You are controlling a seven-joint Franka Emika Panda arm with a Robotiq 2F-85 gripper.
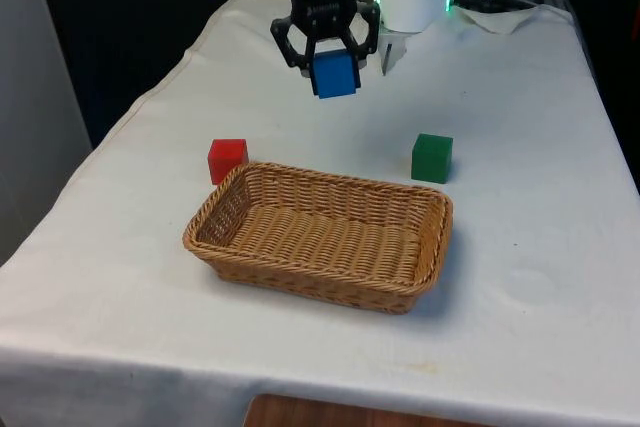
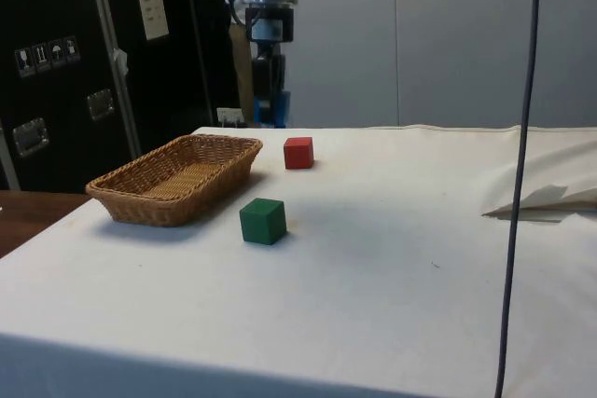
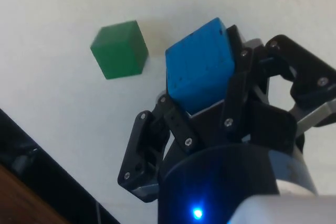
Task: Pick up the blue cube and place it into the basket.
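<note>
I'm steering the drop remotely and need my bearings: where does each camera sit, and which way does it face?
Front view: sits at the table's near end, faces the arm; gripper holds the blue cube above the cloth, beyond the basket.
Side view: sits at the table's side, looks across it; arm hangs behind the basket.
Wrist view: rides the wrist, looks down past the fingers at the cloth.
All three share the green cube; front and side share the red cube.

Looks like a robotics lab: cloth-covered table [image 1: 520,277], black curtains [image 1: 130,17], dark equipment cabinets [image 2: 56,62], loose cable [image 2: 522,165] hanging around.
</note>
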